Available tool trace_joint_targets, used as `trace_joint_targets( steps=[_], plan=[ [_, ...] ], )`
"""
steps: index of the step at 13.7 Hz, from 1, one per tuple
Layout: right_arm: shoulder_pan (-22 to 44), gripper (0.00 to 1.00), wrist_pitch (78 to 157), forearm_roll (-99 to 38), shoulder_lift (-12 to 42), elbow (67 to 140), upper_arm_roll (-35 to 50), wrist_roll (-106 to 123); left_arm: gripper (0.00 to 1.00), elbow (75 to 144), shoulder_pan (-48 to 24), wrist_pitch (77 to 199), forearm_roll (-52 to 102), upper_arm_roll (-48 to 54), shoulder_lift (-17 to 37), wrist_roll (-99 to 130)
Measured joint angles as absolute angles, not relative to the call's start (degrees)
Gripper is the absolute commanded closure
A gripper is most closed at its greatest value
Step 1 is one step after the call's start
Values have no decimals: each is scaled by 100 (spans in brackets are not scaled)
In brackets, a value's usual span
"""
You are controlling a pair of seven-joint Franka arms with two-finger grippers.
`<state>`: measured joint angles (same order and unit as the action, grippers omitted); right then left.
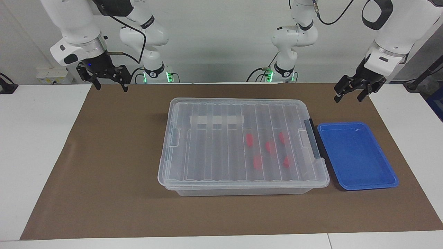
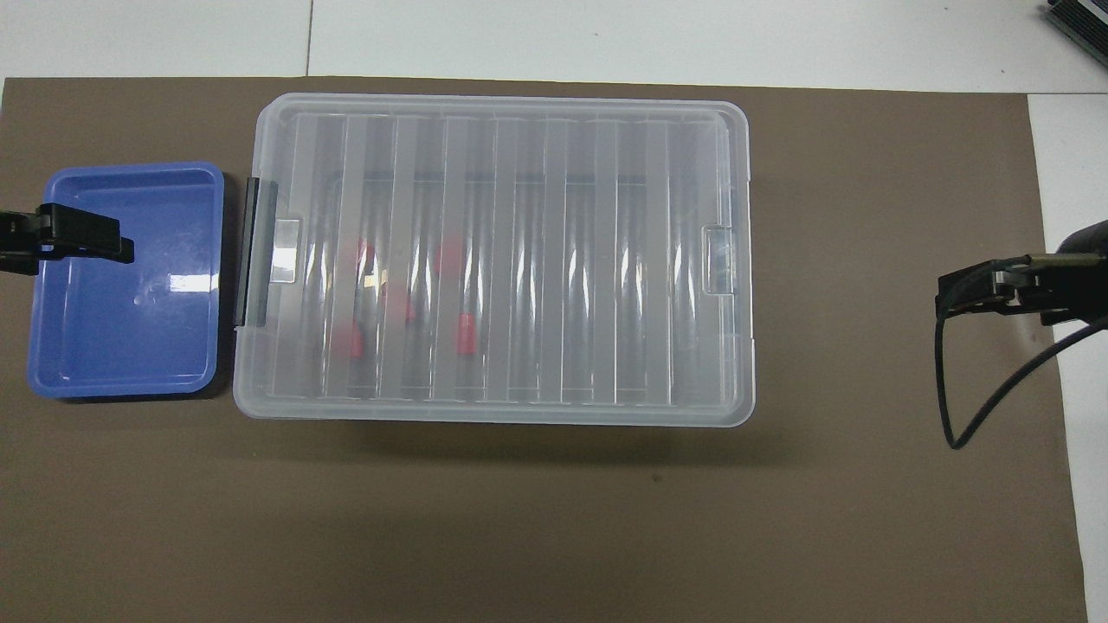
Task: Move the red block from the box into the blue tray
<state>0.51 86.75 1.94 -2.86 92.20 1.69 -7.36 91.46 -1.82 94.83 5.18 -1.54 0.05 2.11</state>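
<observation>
Closest to the robots, both grippers hang up in the air with nothing in them. The left gripper point(image 1: 352, 93) sits above the mat point(image 1: 104, 166) near the blue tray point(image 1: 387, 181), jaws spread wide. The right gripper point(image 1: 110, 82) waits over the mat's edge at its own end, jaws spread too. Next out is the box point(image 1: 238, 190), lid point(image 1: 207, 148) still on, with the red blocks point(image 1: 268, 146) showing through it, bunched toward the tray end. The tray lies just beside the box's black handle point(image 1: 313, 138) and has nothing in it. My guess is that the blocks are light, hard plastic, maybe a bit slick, so pinch one across its flat sides. The lid has to come off first though, and it looks flexy, so grab it by the rim.
</observation>
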Motion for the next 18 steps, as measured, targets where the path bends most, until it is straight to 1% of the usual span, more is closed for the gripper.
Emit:
trace_joint_targets(
  steps=[14, 18],
  plan=[
    [61, 1, 8712, 191, -324, 9225, 172, -736, 0, 9146, -182, 9483, 518, -154, 5, 211],
    [154, 2, 9256, 169, -315, 9474, 181, -796, 0, 9146, -182, 9483, 517, -154, 5, 211]
  ],
)
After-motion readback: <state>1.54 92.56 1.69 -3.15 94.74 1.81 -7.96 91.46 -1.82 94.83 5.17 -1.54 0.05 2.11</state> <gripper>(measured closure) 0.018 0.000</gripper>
